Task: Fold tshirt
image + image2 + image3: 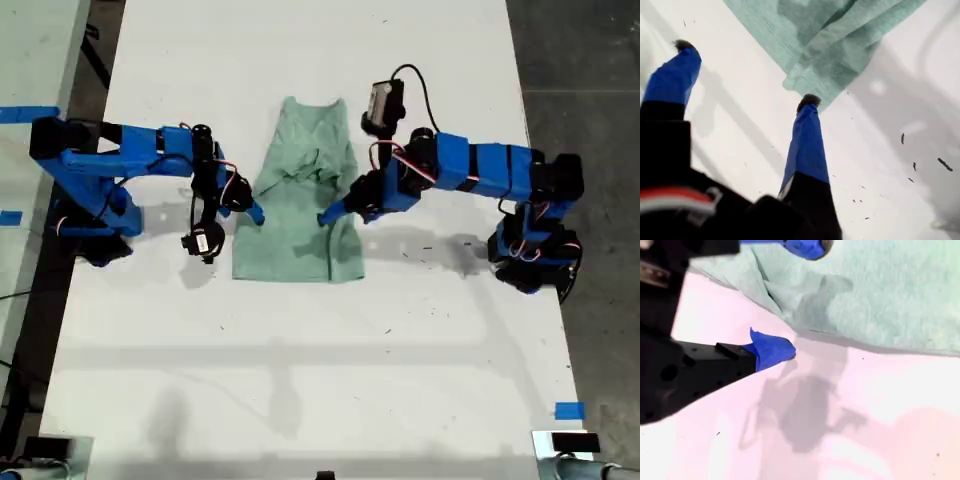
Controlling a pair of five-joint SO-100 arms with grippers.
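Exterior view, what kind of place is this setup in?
Probably a robotics lab or workshop: two blue arms sit on a long white table with a tshirt laid out between them, bare concrete floor beside it, and blue tape markers on the tabletop.

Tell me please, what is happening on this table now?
Two blue arms work on a pale green tshirt lying on the white table, its sides already folded inward. My first gripper is open beside a folded edge. My second gripper is open at another edge. Neither holds the cloth.
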